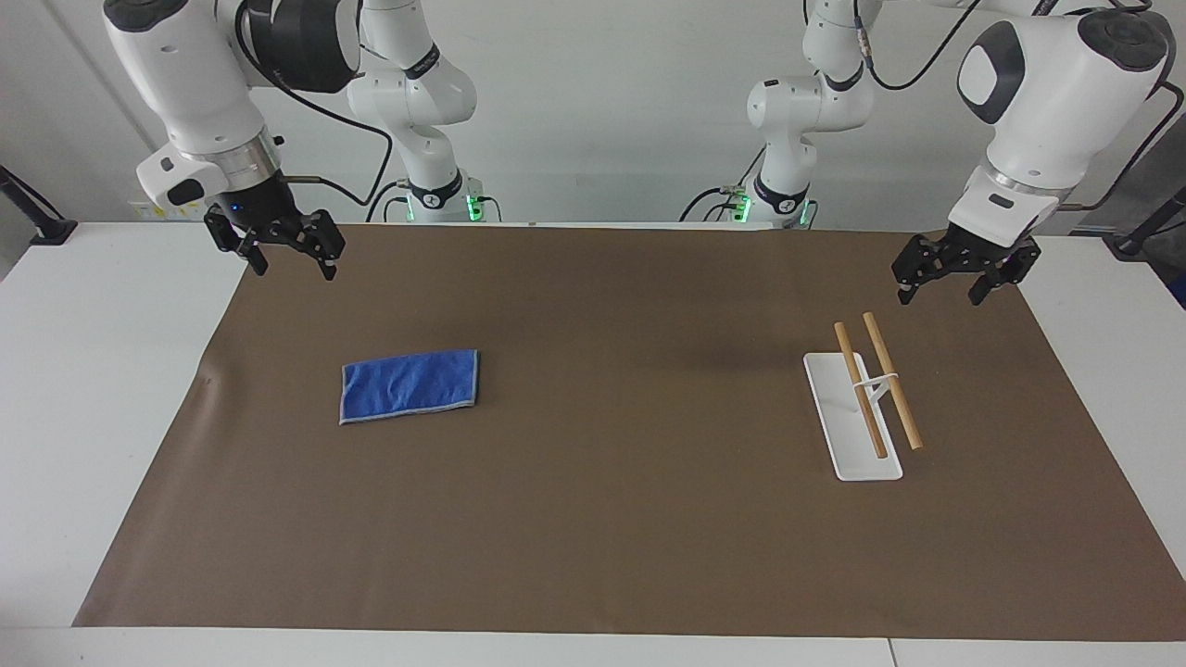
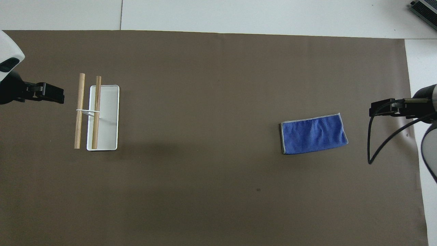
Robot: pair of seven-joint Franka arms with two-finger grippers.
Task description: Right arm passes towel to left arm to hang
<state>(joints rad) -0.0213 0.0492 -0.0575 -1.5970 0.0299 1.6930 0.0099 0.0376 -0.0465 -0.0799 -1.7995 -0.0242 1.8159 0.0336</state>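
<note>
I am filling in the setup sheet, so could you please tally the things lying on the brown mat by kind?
Blue towel: 1
White rack base: 1
Wooden rods on the rack: 2
Total: 4

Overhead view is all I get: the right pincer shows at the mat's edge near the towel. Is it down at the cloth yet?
Observer: No. The right pincer hangs in the air above the mat, clear of the towel.
Operator: Are its fingers apart?
Observer: Yes, the fingertips stand spread, with nothing between them.
Operator: And the left one?
Observer: The left pincer is up in the air too, open and empty, over the mat's edge by the rack; that arm waits.
</note>
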